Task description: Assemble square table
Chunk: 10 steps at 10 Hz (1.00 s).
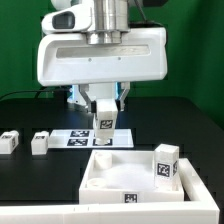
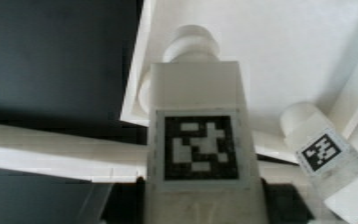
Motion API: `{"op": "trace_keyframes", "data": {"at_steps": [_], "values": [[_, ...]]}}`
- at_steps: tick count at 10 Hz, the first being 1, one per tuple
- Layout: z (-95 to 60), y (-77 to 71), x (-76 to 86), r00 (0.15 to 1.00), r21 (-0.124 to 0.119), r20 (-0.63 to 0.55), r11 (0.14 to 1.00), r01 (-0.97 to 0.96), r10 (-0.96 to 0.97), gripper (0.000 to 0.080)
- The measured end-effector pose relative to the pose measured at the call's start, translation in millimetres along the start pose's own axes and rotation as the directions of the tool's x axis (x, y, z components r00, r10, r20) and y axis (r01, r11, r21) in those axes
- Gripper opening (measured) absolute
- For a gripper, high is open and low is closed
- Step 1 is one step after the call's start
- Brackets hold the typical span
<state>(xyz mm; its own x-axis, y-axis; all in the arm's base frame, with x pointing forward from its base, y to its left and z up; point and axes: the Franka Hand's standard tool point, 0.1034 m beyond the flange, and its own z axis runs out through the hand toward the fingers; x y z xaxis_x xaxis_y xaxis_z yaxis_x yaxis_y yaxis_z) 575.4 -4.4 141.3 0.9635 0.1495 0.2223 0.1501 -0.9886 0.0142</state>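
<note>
1. confirm gripper (image 1: 103,112) clamped tight on table leg (image 1: 103,124), long axis upright, peg end down.
2. locate tabletop (image 1: 118,172) on the table, below and just in front of the table leg; nearest: far corner on the exterior view's left.
3. note second leg (image 1: 166,163) standing in the tabletop's corner on the exterior view's right.

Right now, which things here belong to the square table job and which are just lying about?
Job: tabletop; leg held in the gripper; leg at the tabletop's corner; two loose legs.
Lying about: marker board; white border rail.
</note>
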Motion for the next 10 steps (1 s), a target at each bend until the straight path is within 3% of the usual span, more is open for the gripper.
{"op": "trace_keyframes", "data": {"at_steps": [1,2,3,4,5,7,8,10], "values": [[1.1,10.2,0.0,0.998,0.032,-0.017,0.997,-0.064,0.065,0.0291],[-1.5,17.2,8.1,0.993,0.035,-0.065,0.995,-0.098,0.1,0.0291],[0.5,23.6,16.4,0.983,0.007,-0.151,0.995,-0.101,0.101,0.0291],[3.5,22.6,14.8,0.975,-0.021,-0.199,0.994,-0.109,0.103,0.0291],[4.3,12.9,9.7,0.977,-0.016,-0.188,0.995,-0.103,0.099,0.0291],[7.8,16.0,8.6,0.977,-0.021,-0.187,0.994,-0.107,0.101,0.0291],[16.6,16.6,6.8,0.978,-0.027,-0.183,0.994,-0.107,0.1,0.0291],[31.5,20.4,11.3,0.969,-0.069,-0.232,0.992,-0.103,0.085,0.0291]]}}
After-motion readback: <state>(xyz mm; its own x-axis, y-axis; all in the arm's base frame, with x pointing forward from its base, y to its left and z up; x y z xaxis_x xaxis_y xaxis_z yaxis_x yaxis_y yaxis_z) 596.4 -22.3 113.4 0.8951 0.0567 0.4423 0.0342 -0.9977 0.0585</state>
